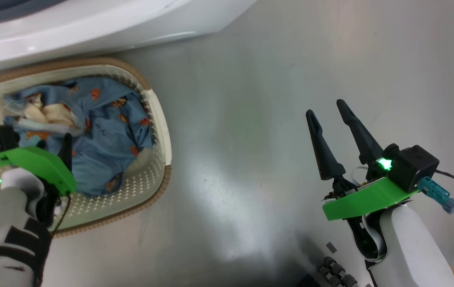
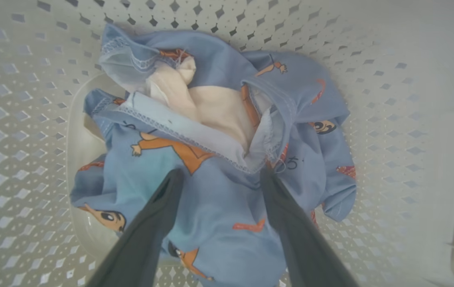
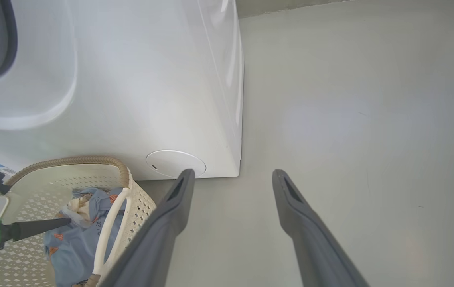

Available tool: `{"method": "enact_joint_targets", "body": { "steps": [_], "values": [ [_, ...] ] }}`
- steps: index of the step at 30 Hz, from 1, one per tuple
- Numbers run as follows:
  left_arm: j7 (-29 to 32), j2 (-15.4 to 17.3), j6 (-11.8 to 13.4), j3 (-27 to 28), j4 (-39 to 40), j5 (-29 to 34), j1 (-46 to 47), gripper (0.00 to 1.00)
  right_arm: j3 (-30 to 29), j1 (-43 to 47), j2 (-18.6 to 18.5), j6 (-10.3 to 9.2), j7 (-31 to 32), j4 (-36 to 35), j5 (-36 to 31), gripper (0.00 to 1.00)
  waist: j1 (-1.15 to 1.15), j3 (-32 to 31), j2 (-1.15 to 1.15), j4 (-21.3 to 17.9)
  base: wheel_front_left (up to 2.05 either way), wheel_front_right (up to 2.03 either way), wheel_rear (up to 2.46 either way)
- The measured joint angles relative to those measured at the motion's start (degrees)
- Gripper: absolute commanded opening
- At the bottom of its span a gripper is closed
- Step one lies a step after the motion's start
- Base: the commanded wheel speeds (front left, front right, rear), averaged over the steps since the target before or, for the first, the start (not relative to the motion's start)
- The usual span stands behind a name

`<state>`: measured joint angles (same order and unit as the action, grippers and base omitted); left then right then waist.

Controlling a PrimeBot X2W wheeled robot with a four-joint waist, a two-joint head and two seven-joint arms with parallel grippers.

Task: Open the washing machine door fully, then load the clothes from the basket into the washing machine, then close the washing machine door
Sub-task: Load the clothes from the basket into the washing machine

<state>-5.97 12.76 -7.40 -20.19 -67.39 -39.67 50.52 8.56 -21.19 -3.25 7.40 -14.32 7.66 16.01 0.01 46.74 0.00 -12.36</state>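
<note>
My left gripper (image 2: 221,172) hung inside the basket (image 1: 143,183), its two dark fingers spread wide with nothing pinched between them. They pointed down at the clothes (image 1: 107,135), though I could not tell whether the tips touched the cloth. The garment lay crumpled on the basket's floor, bunched toward its middle and well below its rim. My right gripper (image 1: 326,108) stood well apart from the basket, over the bare grey floor (image 1: 251,119), likewise wide and empty. The washing machine (image 3: 151,79) rose just behind the basket, its white front close to the rim.

I judged the garment light and limp. It was thin, soft, matte cloth, light blue with small orange-red figures, stitched along its hems, with a cream-white inner patch turned outward among the folds. It looked neither slippery nor fragile, but it would sag and trail once lifted. A pinch on a single hem would leave most of it hanging, where it could catch the basket's rim. The better hold seemed the thick ridge of doubled folds lying between my left fingers.

The basket was stiff cream plastic, pierced all over with small diamond holes. It had rounded corners and a brown woven-look band around the top. I thought it light enough to shift if the cloth snagged. The machine's shell behind it was smooth and glossy.
</note>
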Motion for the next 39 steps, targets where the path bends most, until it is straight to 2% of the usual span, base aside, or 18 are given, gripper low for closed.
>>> {"method": "enact_joint_targets", "body": {
  "steps": [15, 31, 32, 33, 34, 36, 37, 38, 39],
  "values": [
    [0.92, 2.11, 0.01, -0.93, -3.85, -0.14, 6.81, 1.00, 0.24, -1.44, 0.08, 0.00, -0.41, -1.98, 0.81, 1.00, 0.00, 6.93, 0.00, -2.03, 0.00, 0.00, 0.00],
    [-1.60, 1.77, 0.66, -3.63, -5.25, 1.60, 10.44, 1.00, -0.52, -1.54, 0.13, 0.00, -0.41, -3.58, 0.80, 1.00, -0.01, 10.58, 0.00, -2.54, 0.00, 0.00, 0.00],
    [-1.65, 1.65, 0.67, -3.74, -5.30, 1.71, 10.65, 0.88, -0.60, -1.54, 0.14, 0.00, -0.41, -3.74, 0.80, 1.00, -0.01, 10.72, 0.00, -2.54, 0.00, 0.00, 0.00],
    [-1.71, 1.55, 0.70, -3.85, -5.32, 1.72, 10.80, 0.83, -0.74, -1.54, 0.14, 0.00, -0.41, -3.85, 0.80, 1.00, -0.01, 10.86, 0.00, -2.54, 0.00, 0.00, 0.00],
    [-1.71, 1.55, 0.70, -3.85, -5.32, 1.72, 10.80, 0.82, -0.74, -1.54, 0.14, 0.00, -0.41, -3.85, 0.80, 1.00, -0.01, 10.86, 0.00, -2.54, 0.00, 0.00, 0.00],
    [-2.20, 1.13, 1.12, -4.05, -5.41, 1.74, 10.85, 0.90, -1.13, -1.54, 0.14, 0.00, -0.41, -3.99, 0.73, 1.00, -0.01, 11.06, 0.00, -2.50, 0.00, 0.00, 0.00],
    [-2.43, 1.02, 1.12, -4.20, -5.43, 1.80, 10.87, 0.89, -1.33, -1.54, 0.14, 0.00, -0.41, -4.06, 0.73, 1.00, -0.01, 11.16, 0.00, -2.47, 0.00, 0.00, 0.00],
    [-2.63, 0.93, 1.12, -4.37, -5.44, 2.07, 10.90, 0.87, -1.49, -1.54, 0.14, 0.00, -0.41, -4.13, 0.71, 1.00, -0.01, 11.29, 0.00, -2.44, 0.00, 0.00, 0.00],
    [-2.69, 0.81, 1.16, -4.56, -5.46, 2.19, 10.93, 0.74, -1.64, -1.54, 0.14, 0.00, -0.41, -4.16, 0.69, 1.00, -0.01, 11.41, 0.00, -2.39, 0.00, 0.00, 0.00]
  ]
}}
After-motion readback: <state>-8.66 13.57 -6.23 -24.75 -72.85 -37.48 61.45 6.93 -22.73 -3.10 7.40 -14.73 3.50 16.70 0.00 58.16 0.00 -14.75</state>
